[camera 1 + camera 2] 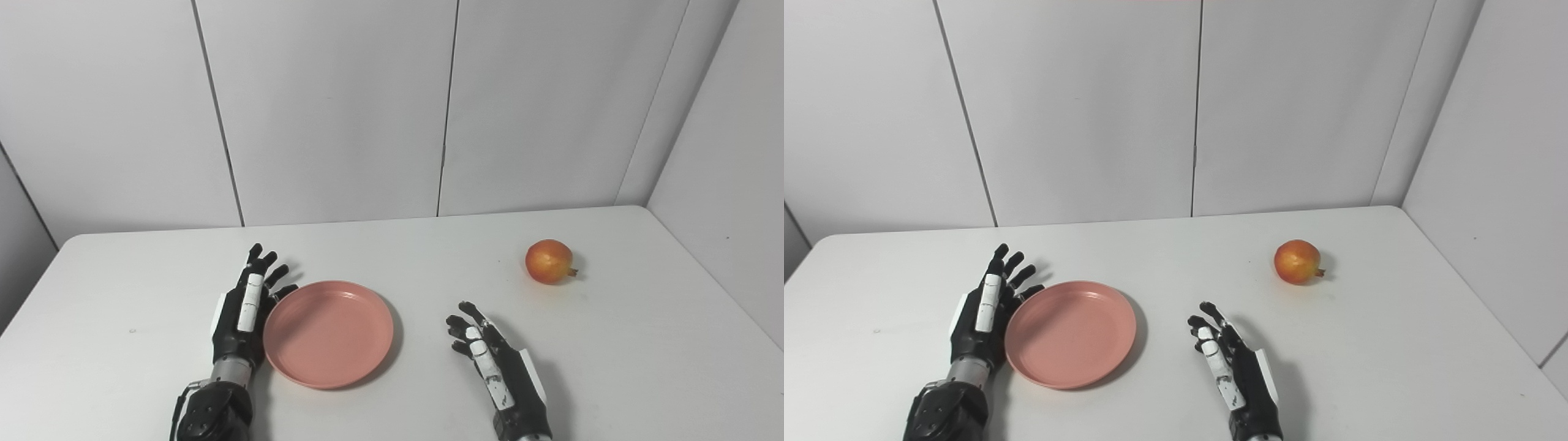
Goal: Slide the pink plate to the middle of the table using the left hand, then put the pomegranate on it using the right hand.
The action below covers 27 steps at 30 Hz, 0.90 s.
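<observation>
Left eye view: the pink plate (329,332) is lying flat on the white table (643,367), and it is serving here as the landmark. The left hand (244,309) is standing edge-on just left of the plate, fingers (262,269) straight and spread, gripping nothing; its palm side is appearing to touch the plate's left rim, though actual contact is hard to confirm. So the plate is lying directly to the right of that hand's fingers, which I am judging to be the relation the slide depends on: a sideways push toward the table's middle. The plate is round, so no long axis is mattering. The right hand (493,361) is resting to the right of the plate, well apart from it, fingers loosely extended and empty. The pomegranate (549,261) is sitting farther right of the plate and beyond it, with its small crown pointing right; the right hand is clearly the nearer of the 2 to it.

Right eye view: the same layout is showing, with the plate (1070,334) between the 2 hands and the fruit (1297,261) up and right of it. Both forearms are being cut off by the bottom edge, and the left hand's (981,318) thumb is lying along the upper side of the hand, so it is not hooking the rim.
</observation>
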Each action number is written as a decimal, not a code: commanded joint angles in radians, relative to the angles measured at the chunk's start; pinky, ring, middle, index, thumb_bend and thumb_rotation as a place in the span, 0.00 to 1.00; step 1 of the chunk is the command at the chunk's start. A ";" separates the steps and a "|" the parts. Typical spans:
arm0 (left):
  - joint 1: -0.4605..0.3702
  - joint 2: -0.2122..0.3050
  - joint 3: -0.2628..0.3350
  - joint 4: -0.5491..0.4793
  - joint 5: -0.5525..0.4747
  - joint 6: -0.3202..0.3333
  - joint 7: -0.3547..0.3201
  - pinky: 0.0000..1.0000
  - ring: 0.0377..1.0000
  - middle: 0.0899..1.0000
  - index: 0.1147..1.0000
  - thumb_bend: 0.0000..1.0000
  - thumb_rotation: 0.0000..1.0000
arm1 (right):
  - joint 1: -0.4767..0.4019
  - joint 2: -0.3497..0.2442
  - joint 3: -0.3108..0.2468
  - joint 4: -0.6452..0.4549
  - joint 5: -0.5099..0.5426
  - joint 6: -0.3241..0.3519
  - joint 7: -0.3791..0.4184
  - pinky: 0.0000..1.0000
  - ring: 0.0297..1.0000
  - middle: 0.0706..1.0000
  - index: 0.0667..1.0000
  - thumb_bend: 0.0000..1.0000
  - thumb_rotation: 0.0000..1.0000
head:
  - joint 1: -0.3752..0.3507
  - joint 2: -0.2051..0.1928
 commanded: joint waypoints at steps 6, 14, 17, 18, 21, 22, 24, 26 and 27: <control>0.023 -0.017 -0.006 0.015 -0.019 -0.021 -0.019 0.70 0.86 0.93 0.98 0.95 0.79 | -0.007 0.002 0.009 -0.012 -0.017 -0.016 0.006 0.83 0.83 0.79 0.85 0.68 0.83 | -0.002 -0.005; 0.032 -0.016 -0.002 0.050 -0.028 -0.069 -0.037 0.71 0.87 0.92 0.98 0.94 0.80 | 0.010 -0.020 0.005 -0.053 -0.109 -0.082 -0.016 0.82 0.84 0.85 0.85 0.72 0.83 | -0.010 -0.019; 0.027 -0.014 -0.001 0.071 -0.027 -0.084 -0.039 0.71 0.88 0.92 0.98 0.95 0.80 | 0.002 -0.022 0.001 -0.079 -0.161 -0.096 -0.035 0.80 0.82 0.85 0.84 0.72 0.82 | -0.015 -0.023; 0.025 -0.014 0.000 0.079 -0.028 -0.089 -0.041 0.71 0.88 0.93 0.98 0.95 0.80 | -0.002 -0.025 0.001 -0.085 -0.179 -0.098 -0.041 0.79 0.82 0.84 0.84 0.72 0.83 | -0.017 -0.026; 0.020 -0.014 0.000 0.098 -0.030 -0.102 -0.047 0.72 0.88 0.93 0.98 0.94 0.80 | -0.016 -0.033 -0.003 -0.098 -0.211 -0.097 -0.042 0.78 0.81 0.84 0.85 0.72 0.84 | -0.018 -0.030; 0.018 -0.016 0.001 0.101 -0.032 -0.104 -0.048 0.72 0.88 0.93 0.98 0.94 0.80 | -0.028 -0.037 -0.007 -0.107 -0.226 -0.087 -0.042 0.78 0.81 0.84 0.85 0.72 0.84 | -0.017 -0.033; 0.016 -0.019 0.002 0.107 -0.037 -0.109 -0.052 0.72 0.88 0.93 0.97 0.93 0.80 | -0.051 -0.047 -0.011 -0.123 -0.258 -0.068 -0.042 0.76 0.81 0.83 0.84 0.73 0.83 | -0.015 -0.037; 0.013 -0.022 0.002 0.116 -0.042 -0.119 -0.060 0.72 0.89 0.94 0.97 0.92 0.80 | -0.078 -0.065 -0.013 -0.146 -0.309 -0.041 -0.040 0.75 0.80 0.81 0.84 0.73 0.85 | -0.012 -0.040; 0.011 -0.024 0.003 0.122 -0.043 -0.124 -0.062 0.72 0.89 0.94 0.97 0.92 0.79 | -0.092 -0.078 -0.012 -0.156 -0.346 -0.030 -0.038 0.75 0.80 0.81 0.84 0.72 0.88 | -0.011 -0.043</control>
